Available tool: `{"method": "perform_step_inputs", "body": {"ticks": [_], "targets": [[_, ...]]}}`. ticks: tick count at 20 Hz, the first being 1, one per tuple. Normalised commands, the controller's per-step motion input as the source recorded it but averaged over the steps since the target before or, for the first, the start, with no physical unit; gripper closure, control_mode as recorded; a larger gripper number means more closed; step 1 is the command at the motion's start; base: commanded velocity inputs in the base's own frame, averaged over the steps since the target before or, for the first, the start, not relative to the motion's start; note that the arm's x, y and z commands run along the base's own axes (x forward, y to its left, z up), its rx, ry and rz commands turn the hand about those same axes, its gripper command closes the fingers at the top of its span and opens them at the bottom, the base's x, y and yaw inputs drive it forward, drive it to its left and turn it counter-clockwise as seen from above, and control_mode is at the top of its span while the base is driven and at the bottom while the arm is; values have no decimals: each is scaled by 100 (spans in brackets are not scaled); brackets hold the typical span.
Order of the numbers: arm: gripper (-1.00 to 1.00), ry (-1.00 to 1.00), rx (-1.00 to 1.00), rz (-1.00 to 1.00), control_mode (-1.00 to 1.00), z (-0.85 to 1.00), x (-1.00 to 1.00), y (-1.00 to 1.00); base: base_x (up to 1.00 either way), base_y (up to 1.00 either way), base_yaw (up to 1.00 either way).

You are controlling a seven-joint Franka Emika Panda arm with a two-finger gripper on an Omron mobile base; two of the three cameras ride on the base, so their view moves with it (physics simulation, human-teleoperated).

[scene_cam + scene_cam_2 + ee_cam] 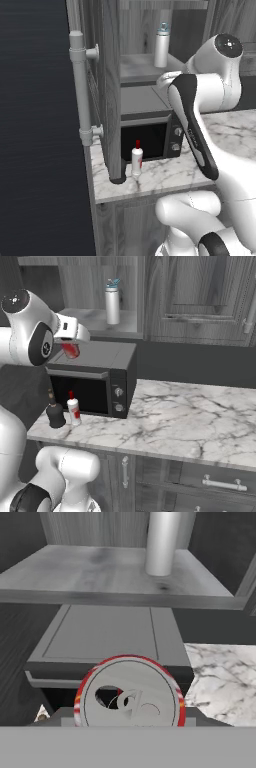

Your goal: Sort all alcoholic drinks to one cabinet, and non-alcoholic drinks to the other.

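Pinching the round red soda can (129, 694), the hand (71, 349) hangs above the boxy grey microwave (95, 381).

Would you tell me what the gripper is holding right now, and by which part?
The gripper holds the red can, apparently by its sides, top end facing the hand camera; the exact contact is hidden.

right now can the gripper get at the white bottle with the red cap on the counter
Probably not yet: the gripper is shut on the red can, up above the microwave. The white bottle stands unblocked on the counter below.
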Motion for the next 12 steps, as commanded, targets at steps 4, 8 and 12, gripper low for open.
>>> {"method": "perform_step_inputs", "body": {"ticks": [4, 8, 12], "targets": [[100, -2, 0, 0, -100, 10, 20, 5, 0, 0, 0], [100, -1, 0, 0, -100, 9, 18, 4, 0, 0, 0], [100, 0, 0, 0, -100, 11, 14, 3, 0, 0, 0]]}}
